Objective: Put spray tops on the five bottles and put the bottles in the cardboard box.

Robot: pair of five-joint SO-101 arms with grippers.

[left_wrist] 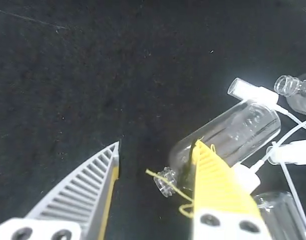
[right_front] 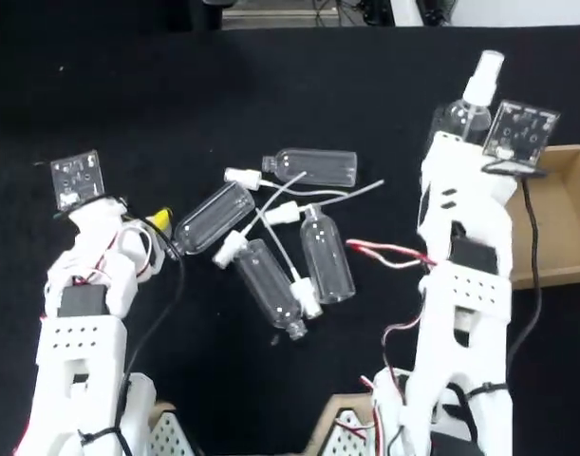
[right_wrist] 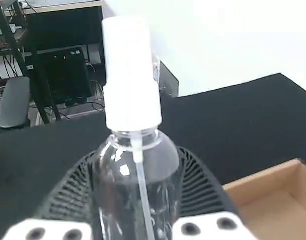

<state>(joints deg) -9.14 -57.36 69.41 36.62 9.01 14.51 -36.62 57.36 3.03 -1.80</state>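
Observation:
My right gripper (right_wrist: pixel 137 159) is shut on a clear bottle (right_wrist: pixel 135 185) with a white spray top (right_wrist: pixel 130 75) on it, held upright just left of the cardboard box (right_front: pixel 555 223). Three open bottles (right_front: pixel 313 167) (right_front: pixel 266 283) (right_front: pixel 326 256) and a fourth (right_front: pixel 214 217) lie mid-table among loose spray tops (right_front: pixel 242 177) (right_front: pixel 282 211) (right_front: pixel 231 249) (right_front: pixel 306 294). My left gripper (left_wrist: pixel 158 147) is open and low over the cloth. Its yellow finger (left_wrist: pixel 218 185) is above the open neck end of the fourth bottle (left_wrist: pixel 228 135), and the grey finger (left_wrist: pixel 87 190) stands apart.
Black cloth covers the table (right_front: pixel 128 95). The box (right_wrist: pixel 273 200) lies open at the right edge with its floor bare. Thin dip tubes (right_front: pixel 351 195) of the loose tops trail across the bottle pile. Bare cloth spreads to the far left and back.

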